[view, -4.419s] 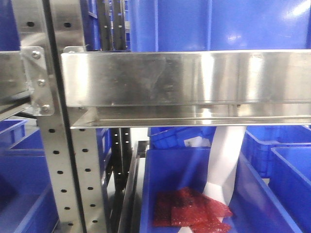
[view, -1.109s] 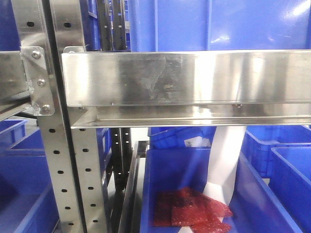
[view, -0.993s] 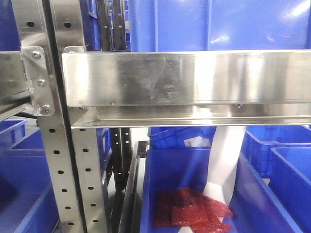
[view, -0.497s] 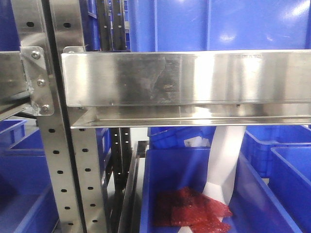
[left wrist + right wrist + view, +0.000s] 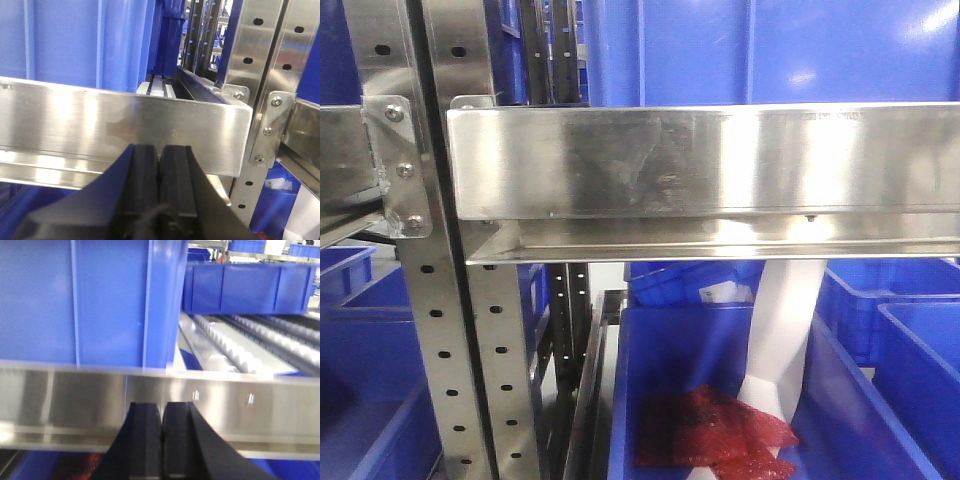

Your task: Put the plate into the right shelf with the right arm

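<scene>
No plate shows in any view. My right gripper is shut and empty, its black jaws pressed together just in front of the steel front rail of the right shelf, with a blue bin above. My left gripper is shut and empty, facing the steel shelf rail near the perforated upright. Neither gripper shows in the front view.
The front view shows the steel shelf rail, perforated uprights, a large blue bin on the shelf, and lower blue bins, one holding red bubble wrap and a white sheet. Roller tracks run behind the rail.
The front view has barely shifted; reflections on the steel rail and blue bin have moved slightly. No object has moved.
</scene>
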